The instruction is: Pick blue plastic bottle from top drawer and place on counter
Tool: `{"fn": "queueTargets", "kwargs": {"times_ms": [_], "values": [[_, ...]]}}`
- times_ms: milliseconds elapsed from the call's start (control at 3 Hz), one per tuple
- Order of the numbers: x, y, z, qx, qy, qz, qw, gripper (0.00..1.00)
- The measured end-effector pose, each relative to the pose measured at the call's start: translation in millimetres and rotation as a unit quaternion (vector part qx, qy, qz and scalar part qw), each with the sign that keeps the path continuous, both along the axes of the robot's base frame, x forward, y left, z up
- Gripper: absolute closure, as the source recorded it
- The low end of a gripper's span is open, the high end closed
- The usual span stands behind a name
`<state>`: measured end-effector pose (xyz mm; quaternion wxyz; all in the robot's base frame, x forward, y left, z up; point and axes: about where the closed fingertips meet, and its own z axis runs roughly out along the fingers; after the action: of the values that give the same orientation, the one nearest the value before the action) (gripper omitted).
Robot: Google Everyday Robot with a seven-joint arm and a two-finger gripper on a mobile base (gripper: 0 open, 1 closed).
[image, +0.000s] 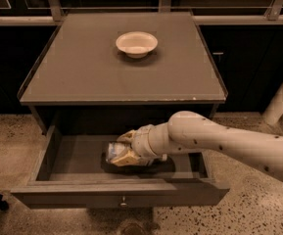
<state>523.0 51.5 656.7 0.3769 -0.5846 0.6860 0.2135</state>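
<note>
The top drawer (72, 158) stands pulled out below the front edge of the surface (82, 72), and its left half is bare. Just left of its middle the blue plastic bottle (112, 151) is held just above the drawer floor. My end effector (121, 151) is right on it, reached in from the right on the arm (219, 141); it is clenched. I judge the step in hand to be lifting the bottle, so I would confirm the hold before any further lift. Then I would raise the bottle only a little more and draw it out forward, because the surface's front edge overhangs the rear of the drawer. The white bowl (136, 43) sits near the back edge at mid-width, so I would aim for the bare front-right corner.
</note>
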Motion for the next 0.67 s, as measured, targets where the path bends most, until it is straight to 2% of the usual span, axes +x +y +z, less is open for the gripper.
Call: {"fn": "queueTargets", "kwargs": {"times_ms": [333, 667], "values": [[-13.2, -22.6, 46.7, 0.013, -0.028, -0.012, 0.9995, 1.00], [-21.9, -40.7, 96.8, 0.012, -0.066, -0.028, 0.9973, 1.00]]}}
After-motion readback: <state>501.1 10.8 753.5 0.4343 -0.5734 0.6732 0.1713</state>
